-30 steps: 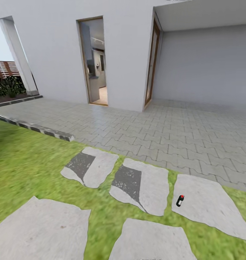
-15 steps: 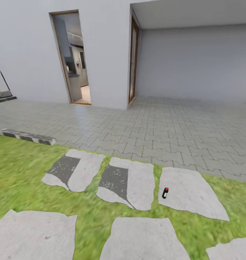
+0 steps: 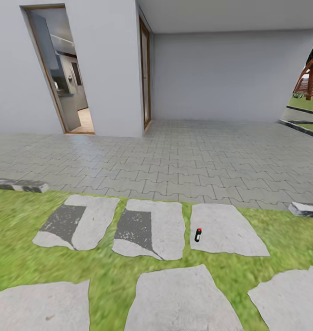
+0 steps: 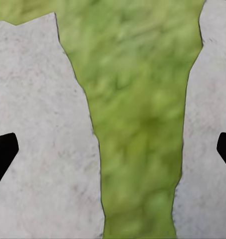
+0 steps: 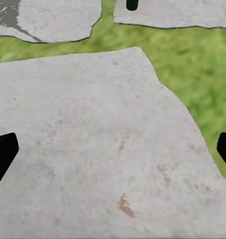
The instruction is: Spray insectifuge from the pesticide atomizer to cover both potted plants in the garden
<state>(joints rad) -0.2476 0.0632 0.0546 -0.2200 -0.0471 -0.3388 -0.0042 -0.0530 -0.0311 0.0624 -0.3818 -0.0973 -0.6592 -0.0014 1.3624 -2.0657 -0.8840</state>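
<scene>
A white house wall fills the far side of the head view, with an open doorway at its left showing a kitchen-like interior and a covered recess at its right. In front of it spreads a wide patio of grey interlocking pavers, edged by a dark stone kerb on the left and another kerb piece on the right. Nearer lies the green lawn, set with pale flat stepping stones; 2 of them carry dark grey patches. At the far right a reddish wooden frame stands on more grass. The pesticide atomizer stands upright on the right-hand stepping stone of the far row, just inside its left edge, a small dark bottle with a red top. In the right wrist view its dark base shows at the picture edge, well beyond the large stone under the right gripper, whose 2 black fingertips sit wide apart with nothing between them. The left gripper is likewise spread and holds nothing, its fingertips over a grass strip between 2 stones.
</scene>
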